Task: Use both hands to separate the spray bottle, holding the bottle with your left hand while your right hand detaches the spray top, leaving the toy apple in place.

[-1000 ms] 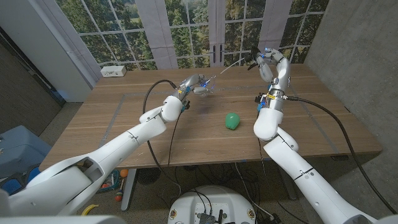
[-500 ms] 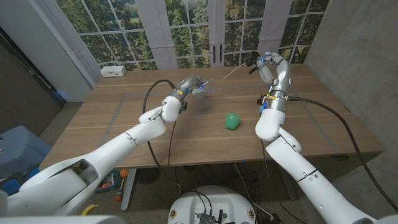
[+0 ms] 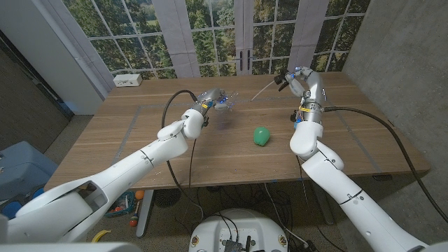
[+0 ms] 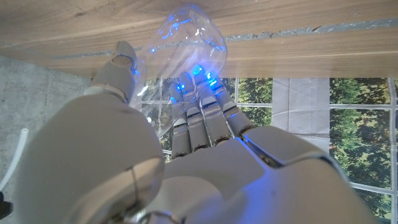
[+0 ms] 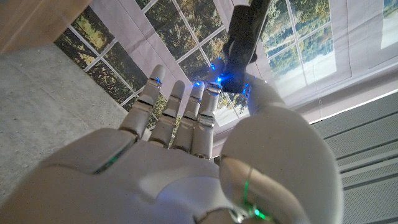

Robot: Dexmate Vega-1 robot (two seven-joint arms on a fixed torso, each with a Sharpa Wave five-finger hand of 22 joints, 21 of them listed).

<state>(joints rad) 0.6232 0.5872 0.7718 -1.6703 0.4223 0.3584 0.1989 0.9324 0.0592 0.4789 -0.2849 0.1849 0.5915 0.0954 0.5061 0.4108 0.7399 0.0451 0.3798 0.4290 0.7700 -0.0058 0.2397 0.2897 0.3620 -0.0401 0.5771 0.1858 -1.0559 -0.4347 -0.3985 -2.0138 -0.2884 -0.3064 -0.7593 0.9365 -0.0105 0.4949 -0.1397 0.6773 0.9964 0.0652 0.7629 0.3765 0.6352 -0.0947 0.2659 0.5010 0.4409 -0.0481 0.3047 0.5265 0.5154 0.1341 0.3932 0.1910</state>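
bottle (image 3: 225, 102) in left hand (image 3: 210, 99); spray top (image 3: 283, 80) in right hand (image 3: 302, 78)

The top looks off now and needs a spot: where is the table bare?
Bare wood lies right of the apple, below the right robot hand holding the spray top, and along the near edge. The left side is bare too. Tightest between the bottle in the left robot hand and the apple.

A wooden table (image 3: 140, 133) carries a green toy apple (image 3: 261, 136) and a white box (image 3: 128, 80).
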